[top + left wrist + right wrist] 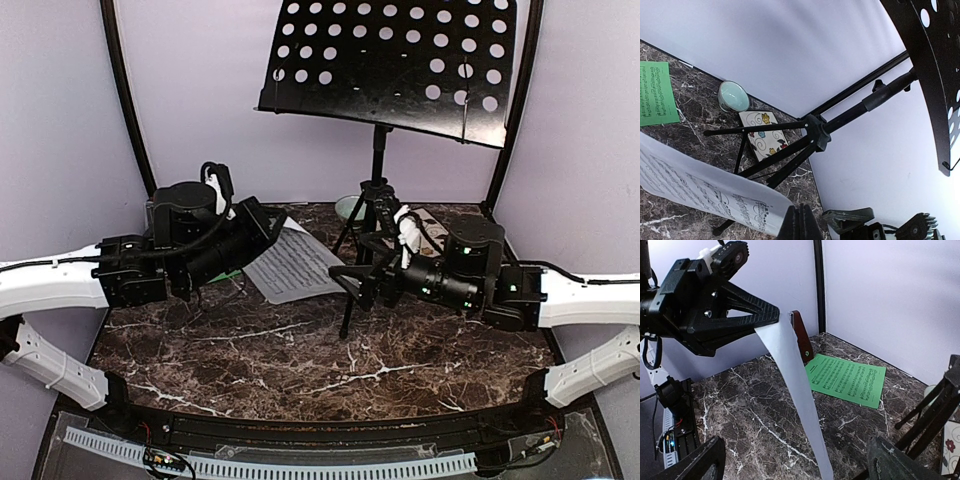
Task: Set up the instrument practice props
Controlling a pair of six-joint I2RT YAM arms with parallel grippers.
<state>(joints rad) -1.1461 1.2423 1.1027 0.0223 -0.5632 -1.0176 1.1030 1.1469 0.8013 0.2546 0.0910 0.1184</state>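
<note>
The black music stand (400,60) rises at the back, its tripod (815,132) on the marble. My left gripper (274,232) is shut on a corner of the white sheet (297,265) and holds it lifted and curling; its shut fingers (800,222) and the sheet (690,182) show in the left wrist view. The green sheet (847,380) lies flat at the back left. The red-brown metronome (801,335) stands by it, partly behind the white sheet (795,385). My right gripper (352,285) is open and empty, beside the tripod legs and facing the sheet.
A pale green bowl (733,96) and a cream swirl tile (762,132) sit by the back wall under the stand. The tripod legs (932,415) spread close to my right gripper. Walls close in the back and sides.
</note>
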